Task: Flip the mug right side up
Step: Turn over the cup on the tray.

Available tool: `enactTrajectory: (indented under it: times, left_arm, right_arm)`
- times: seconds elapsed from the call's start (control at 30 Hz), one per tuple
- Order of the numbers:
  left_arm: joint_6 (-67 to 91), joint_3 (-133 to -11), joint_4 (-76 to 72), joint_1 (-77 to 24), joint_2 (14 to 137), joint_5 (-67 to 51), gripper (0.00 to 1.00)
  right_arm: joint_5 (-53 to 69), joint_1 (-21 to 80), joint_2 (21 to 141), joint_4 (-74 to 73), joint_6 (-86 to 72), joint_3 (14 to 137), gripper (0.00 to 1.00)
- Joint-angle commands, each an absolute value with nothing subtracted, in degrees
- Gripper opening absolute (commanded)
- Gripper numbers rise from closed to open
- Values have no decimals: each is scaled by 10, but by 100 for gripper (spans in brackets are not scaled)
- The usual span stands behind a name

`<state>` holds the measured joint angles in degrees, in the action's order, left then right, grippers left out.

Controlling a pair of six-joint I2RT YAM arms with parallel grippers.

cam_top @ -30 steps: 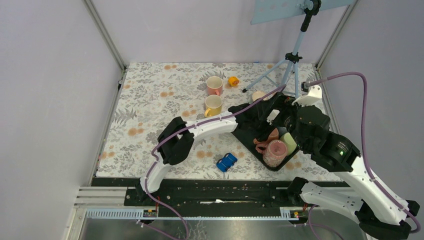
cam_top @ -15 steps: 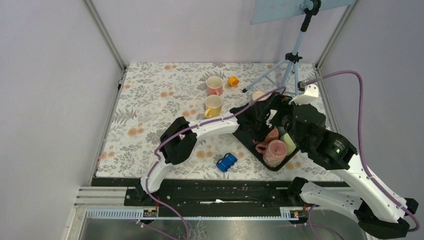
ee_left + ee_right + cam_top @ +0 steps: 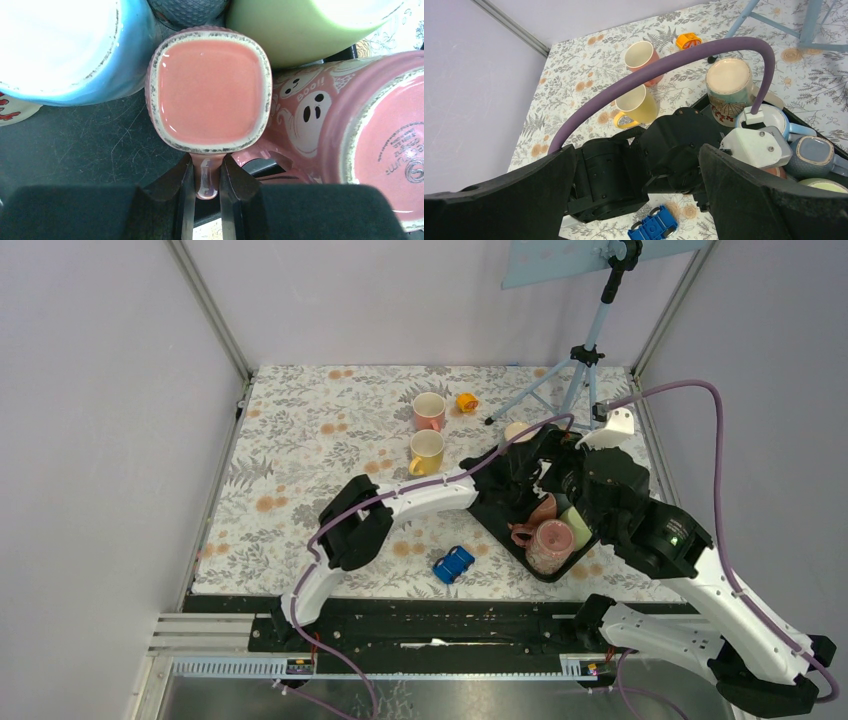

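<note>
The left tool (image 3: 206,171) is closed on the handle of the mug (image 3: 210,92), one finger (image 3: 186,200) on each side of the handle. The mug is salmon pink with a square base, and that base faces the wrist camera, so it is still bottom up. It sits just ahead of the tool, over the black tray (image 3: 90,145); whether it rests on the tray I cannot tell.

Four more mugs crowd round it. A blue mug (image 3: 65,50) is ahead and to the tool's left, and a grey mug (image 3: 187,10) is straight ahead. A green mug (image 3: 310,25) is ahead and to the right, and a ghost mug (image 3: 350,130) lies close on the right. A sliver of a sixth, a cream mug (image 3: 10,107), shows at the far left.

The right tool (image 3: 635,150) is spread wide and grips nothing, hanging above the left arm.

On the counter (image 3: 300,440), beyond both tools, stand two upright mugs, a yellow mug (image 3: 427,450) and a rose mug (image 3: 429,410). There is also one orange toy (image 3: 466,401), one blue toy car (image 3: 453,564) and one tripod (image 3: 585,360).
</note>
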<state>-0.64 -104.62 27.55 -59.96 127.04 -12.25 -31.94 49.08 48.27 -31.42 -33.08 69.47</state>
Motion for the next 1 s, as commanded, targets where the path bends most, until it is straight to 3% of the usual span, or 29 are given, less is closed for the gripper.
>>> enactTrajectory:
  times: [0.0, 0.37, 0.97]
  left_arm:
    - [-30, -1028, 251, -603, 1251, -62, 0]
    - [-42, -987, 256, -591, 1213, -9, 0]
    - [28, -855, 152, -545, 1104, -79, 0]
  right_arm:
    - [-314, 494, 491, -259, -334, 704, 100]
    - [-299, 495, 504, -239, -348, 686, 100]
    - [-241, 494, 507, -188, -356, 628, 100]
